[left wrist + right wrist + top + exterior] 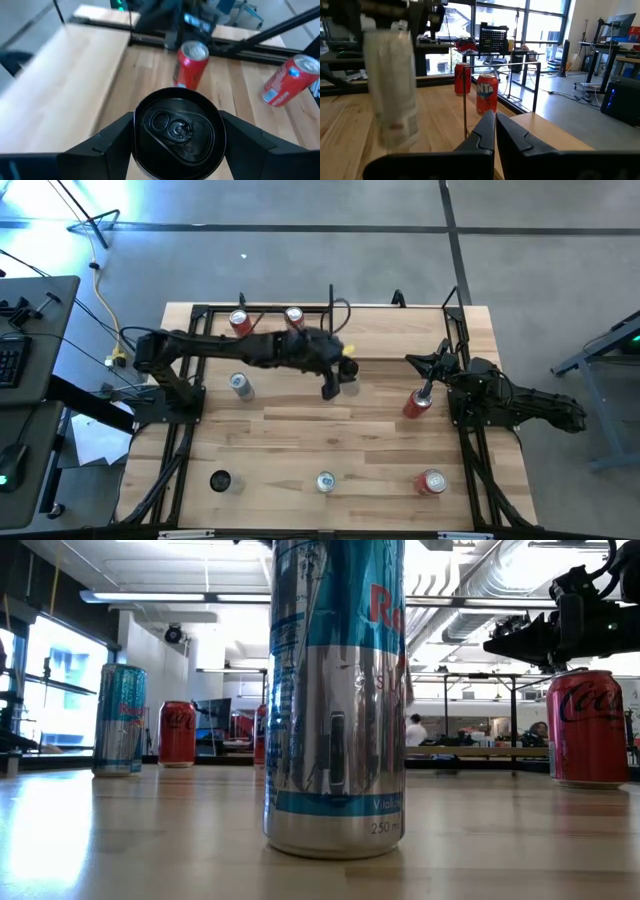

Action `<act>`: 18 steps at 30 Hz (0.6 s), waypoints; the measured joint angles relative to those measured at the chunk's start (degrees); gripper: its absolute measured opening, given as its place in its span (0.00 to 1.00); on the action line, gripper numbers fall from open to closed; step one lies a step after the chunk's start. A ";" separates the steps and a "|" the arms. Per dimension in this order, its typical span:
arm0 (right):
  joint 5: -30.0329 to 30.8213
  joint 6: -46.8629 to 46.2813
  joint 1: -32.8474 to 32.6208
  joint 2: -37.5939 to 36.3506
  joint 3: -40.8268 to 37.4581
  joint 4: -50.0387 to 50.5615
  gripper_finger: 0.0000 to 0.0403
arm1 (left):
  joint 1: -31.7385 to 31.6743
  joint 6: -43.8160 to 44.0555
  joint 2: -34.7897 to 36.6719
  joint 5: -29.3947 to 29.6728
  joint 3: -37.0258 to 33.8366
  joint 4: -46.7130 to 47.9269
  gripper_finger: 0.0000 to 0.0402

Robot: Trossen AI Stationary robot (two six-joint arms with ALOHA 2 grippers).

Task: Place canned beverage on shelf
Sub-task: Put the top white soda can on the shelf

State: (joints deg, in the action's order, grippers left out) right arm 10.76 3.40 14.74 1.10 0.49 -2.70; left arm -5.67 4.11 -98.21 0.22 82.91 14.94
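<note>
My left gripper (333,385) reaches from the table's left to its middle and is shut on a can with a black top (176,127). In the right wrist view the can (390,85) shows blurred, its bottom above the tabletop. The shelf (266,320), a light-wood board with thin black posts, runs along the far edge and bears two red cans (240,320) (293,315). My right gripper (415,361) waits shut at the right, its fingers (495,125) empty. My left gripper pinches the can's round wall just under the rim (136,145) between its two fingers, one on each side. The fingers slant down from the table's left. The can stands upright in the hold, top up, and seems clear of the table.
Loose cans stand about: a silver one (240,385) at the left, a red one (418,402) by the right arm, and a black-topped (220,480), a silver-blue (335,690) and a red one (432,482) along the near edge. Black frame rails run down both sides.
</note>
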 joint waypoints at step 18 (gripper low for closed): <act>-0.02 0.02 -0.02 0.35 -0.01 -0.03 0.00 | -13.25 -9.98 -17.23 -4.57 22.91 4.55 0.59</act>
State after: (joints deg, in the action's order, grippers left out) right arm 10.74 3.42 14.72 1.45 0.48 -2.73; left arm -18.92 -5.87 -115.44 -4.36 105.83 19.49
